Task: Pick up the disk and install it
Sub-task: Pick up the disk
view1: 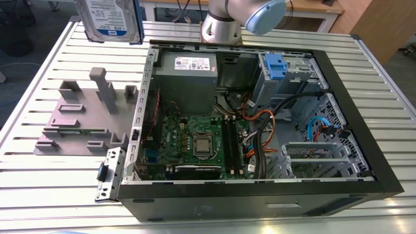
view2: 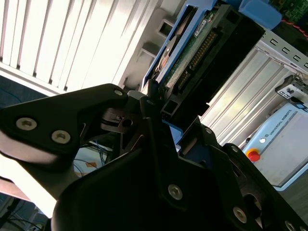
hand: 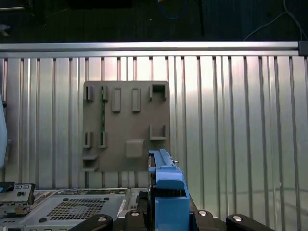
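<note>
The arm [view1: 224, 24] rises at the scene's far side. Its gripper [view2: 166, 118] is clamped tight around the disk [view2: 202, 48].

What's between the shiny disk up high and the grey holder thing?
Nothing but bare slatted table, seen in the exterior view between the disk and the grey holder.

Metal disk [view1: 109, 19], blue plastic rails [hand: 168, 190]; ribbed metal table [view1: 52, 185].
</note>
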`<action>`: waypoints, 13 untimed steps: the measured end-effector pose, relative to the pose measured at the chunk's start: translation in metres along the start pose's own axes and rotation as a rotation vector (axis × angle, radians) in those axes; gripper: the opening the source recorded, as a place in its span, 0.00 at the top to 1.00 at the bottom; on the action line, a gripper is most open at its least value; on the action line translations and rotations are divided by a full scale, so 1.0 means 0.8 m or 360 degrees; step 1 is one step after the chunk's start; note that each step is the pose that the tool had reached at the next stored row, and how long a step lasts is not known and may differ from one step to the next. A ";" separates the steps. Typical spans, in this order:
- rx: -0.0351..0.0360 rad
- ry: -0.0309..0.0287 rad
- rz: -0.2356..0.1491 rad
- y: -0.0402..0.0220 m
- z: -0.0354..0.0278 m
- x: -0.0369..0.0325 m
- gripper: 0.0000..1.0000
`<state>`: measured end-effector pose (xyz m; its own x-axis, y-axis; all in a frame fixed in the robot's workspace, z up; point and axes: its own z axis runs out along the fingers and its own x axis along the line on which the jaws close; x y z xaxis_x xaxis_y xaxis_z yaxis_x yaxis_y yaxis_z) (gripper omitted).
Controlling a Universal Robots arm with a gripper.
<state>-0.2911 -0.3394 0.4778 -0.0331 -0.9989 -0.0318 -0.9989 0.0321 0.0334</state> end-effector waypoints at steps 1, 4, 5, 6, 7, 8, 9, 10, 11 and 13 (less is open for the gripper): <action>0.0000 0.00000 0.0000 -0.0003 0.0000 0.0000 0.63; 0.0000 0.00000 0.0000 -0.0014 0.0000 0.0000 0.63; 0.0000 0.00000 0.0000 -0.0017 0.0000 -0.0001 0.63; 0.0000 0.00000 0.0000 -0.0021 -0.0001 -0.0001 0.63; 0.0000 0.00000 0.0000 -0.0025 -0.0001 -0.0001 0.63; 0.0000 0.00000 0.0000 -0.0029 -0.0001 -0.0001 0.63; 0.0000 0.00000 0.0000 -0.0032 -0.0001 -0.0001 0.63; 0.0000 0.00000 0.0000 -0.0036 -0.0001 -0.0001 0.63; 0.0000 0.00000 0.0000 -0.0039 -0.0001 -0.0001 0.63; 0.0000 0.00000 0.0000 -0.0046 -0.0001 -0.0002 0.63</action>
<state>-0.2874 -0.3394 0.4778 -0.0332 -0.9989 -0.0318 -0.9989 0.0321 0.0334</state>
